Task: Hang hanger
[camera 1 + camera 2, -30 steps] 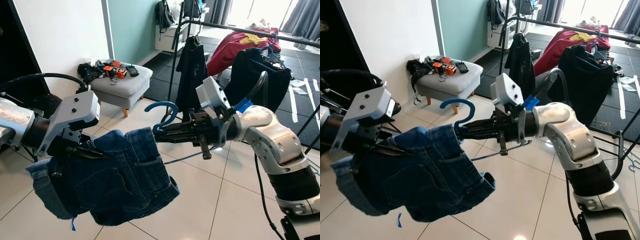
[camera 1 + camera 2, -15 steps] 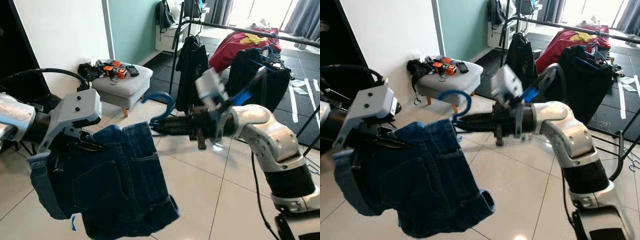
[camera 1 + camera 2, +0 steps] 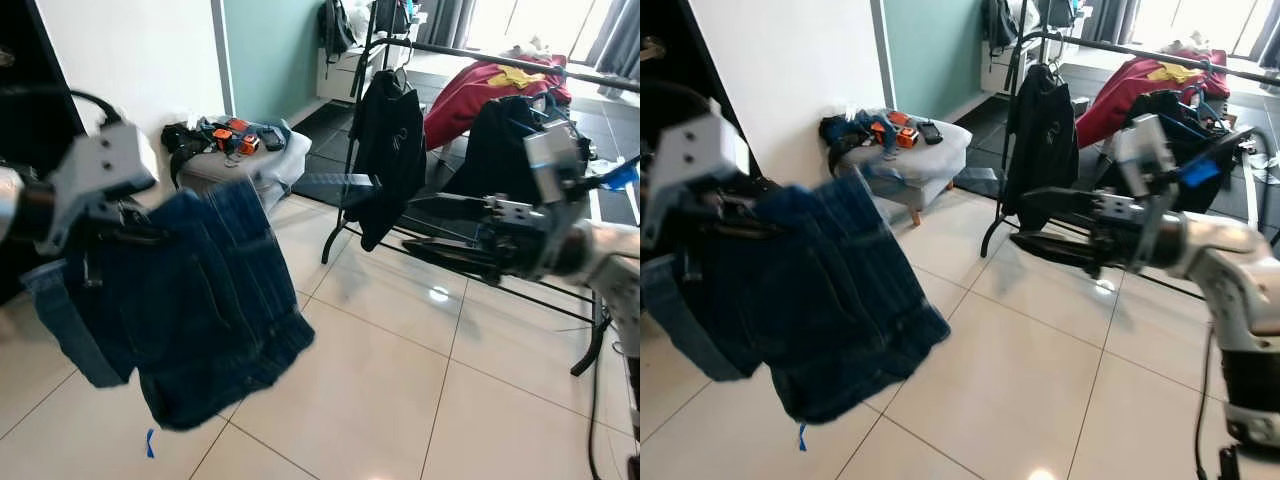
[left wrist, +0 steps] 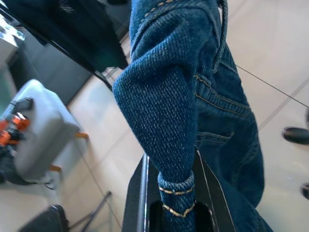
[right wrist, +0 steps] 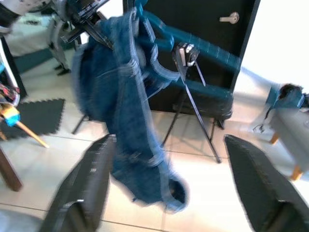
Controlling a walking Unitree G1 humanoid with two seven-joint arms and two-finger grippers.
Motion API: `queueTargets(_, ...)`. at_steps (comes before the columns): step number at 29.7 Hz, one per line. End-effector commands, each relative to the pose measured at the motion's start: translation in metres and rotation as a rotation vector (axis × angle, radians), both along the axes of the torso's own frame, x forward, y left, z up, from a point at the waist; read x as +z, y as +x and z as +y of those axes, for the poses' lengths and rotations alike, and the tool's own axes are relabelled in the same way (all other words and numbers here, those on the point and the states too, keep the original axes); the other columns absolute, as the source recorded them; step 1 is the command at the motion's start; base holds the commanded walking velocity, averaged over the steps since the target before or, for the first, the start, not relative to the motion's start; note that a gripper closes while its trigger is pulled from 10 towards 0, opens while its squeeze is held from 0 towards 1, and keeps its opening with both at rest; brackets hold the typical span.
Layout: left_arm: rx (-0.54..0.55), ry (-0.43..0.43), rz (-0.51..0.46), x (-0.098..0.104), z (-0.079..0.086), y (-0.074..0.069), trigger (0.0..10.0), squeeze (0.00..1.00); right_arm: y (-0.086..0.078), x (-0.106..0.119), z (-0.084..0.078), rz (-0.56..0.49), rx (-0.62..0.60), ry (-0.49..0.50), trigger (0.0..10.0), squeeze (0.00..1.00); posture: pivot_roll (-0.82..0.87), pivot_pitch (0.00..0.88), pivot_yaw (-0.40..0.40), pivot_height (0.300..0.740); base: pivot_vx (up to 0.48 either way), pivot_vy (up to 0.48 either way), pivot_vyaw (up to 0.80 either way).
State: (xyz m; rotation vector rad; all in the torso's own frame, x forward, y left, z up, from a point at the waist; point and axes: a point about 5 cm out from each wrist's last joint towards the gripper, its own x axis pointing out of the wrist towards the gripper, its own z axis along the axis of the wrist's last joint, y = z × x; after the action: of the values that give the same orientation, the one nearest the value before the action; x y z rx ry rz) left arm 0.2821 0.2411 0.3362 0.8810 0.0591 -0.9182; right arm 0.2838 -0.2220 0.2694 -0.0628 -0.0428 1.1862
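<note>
Right gripper [image 3: 1040, 222] has let go of the blue hanger [image 5: 193, 46] and drawn back, fingers spread. We note our left gripper [image 3: 105, 225] alone clamps the jeans [image 3: 190, 300]; the rail [image 3: 480, 55] remains well apart.

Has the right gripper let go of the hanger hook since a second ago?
Yes. The right gripper is open and has pulled back from the jeans, toward the clothes rack.

Bright daylight from the far windows; strong motion blur, floor glare.
</note>
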Motion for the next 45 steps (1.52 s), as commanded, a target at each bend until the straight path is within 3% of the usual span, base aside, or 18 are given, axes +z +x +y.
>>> queueTargets(1,-0.023,-0.040,-0.068,0.013,-0.001,-0.003,0.0,0.00,-0.002,-0.004,0.001,0.023,0.003,0.008,10.0,1.00,-0.06,0.010,0.000,0.740,0.000,0.000,0.00)
queueTargets(3,-0.070,-0.088,-0.091,0.020,-0.006,-0.006,0.0,0.00,-0.003,-0.019,0.002,0.076,-0.028,0.024,10.0,1.00,-0.06,0.010,0.001,0.740,0.000,0.000,0.00)
queueTargets(4,-0.112,-0.124,-0.103,0.026,-0.010,-0.008,0.0,0.00,0.000,-0.029,0.003,0.113,-0.060,0.041,10.0,0.70,-0.06,0.011,0.002,0.740,0.000,0.000,0.00)
queueTargets(5,-0.163,-0.164,-0.117,0.032,-0.016,-0.012,0.0,0.00,0.006,-0.042,0.005,0.154,-0.124,0.060,10.0,0.00,-0.06,0.012,0.002,0.740,0.000,0.000,0.00)
queueTargets(7,-0.232,-0.210,-0.135,0.040,-0.023,-0.017,0.0,0.00,0.018,-0.060,0.007,0.235,-0.240,0.092,10.0,0.00,-0.06,0.013,0.004,0.740,0.000,0.000,0.00)
queueTargets(8,-0.232,-0.210,-0.135,0.040,-0.023,-0.017,0.0,0.00,0.018,-0.060,0.007,0.235,-0.240,0.092,10.0,0.00,-0.06,0.013,0.004,0.740,0.000,0.000,0.00)
queueTargets(9,-0.263,-0.223,-0.158,0.045,-0.025,-0.017,0.0,0.00,0.030,-0.076,0.003,0.327,-0.355,0.105,10.0,0.00,-0.05,0.013,0.005,0.740,0.000,0.000,0.00)
queueTargets(15,-0.272,-0.236,-0.231,0.054,-0.027,-0.013,0.0,0.00,0.039,-0.092,-0.002,0.420,-0.468,0.082,10.0,0.00,-0.05,0.013,0.003,0.740,0.000,0.000,0.00)
queueTargets(21,-0.268,-0.304,-0.361,0.068,-0.037,-0.009,0.0,0.00,0.031,-0.090,0.005,0.477,-0.404,0.169,10.0,0.00,-0.06,0.013,0.000,0.740,0.000,0.000,0.00)
queueTargets(33,-0.313,-0.338,-0.464,0.082,-0.048,-0.009,0.0,0.00,0.021,-0.106,0.022,0.543,-0.321,0.072,10.0,0.00,-0.06,0.006,0.002,0.740,0.000,0.000,0.00)
queueTargets(37,-0.302,-0.333,-0.488,0.085,-0.048,-0.006,0.0,0.00,0.010,-0.099,0.034,0.541,-0.198,0.070,10.0,0.00,-0.06,0.005,0.002,0.740,0.000,0.000,0.00)
queueTargets(41,-0.300,-0.334,-0.493,0.084,-0.049,-0.006,0.0,0.00,0.004,-0.092,0.036,0.521,-0.125,0.103,10.0,0.00,-0.06,0.004,0.002,0.740,0.000,0.000,0.00)
queueTargets(45,-0.303,-0.335,-0.497,0.084,-0.050,-0.005,0.0,0.00,-0.006,-0.066,0.035,0.450,0.002,0.267,10.0,0.00,-0.06,0.001,0.004,0.740,0.000,0.000,0.00)
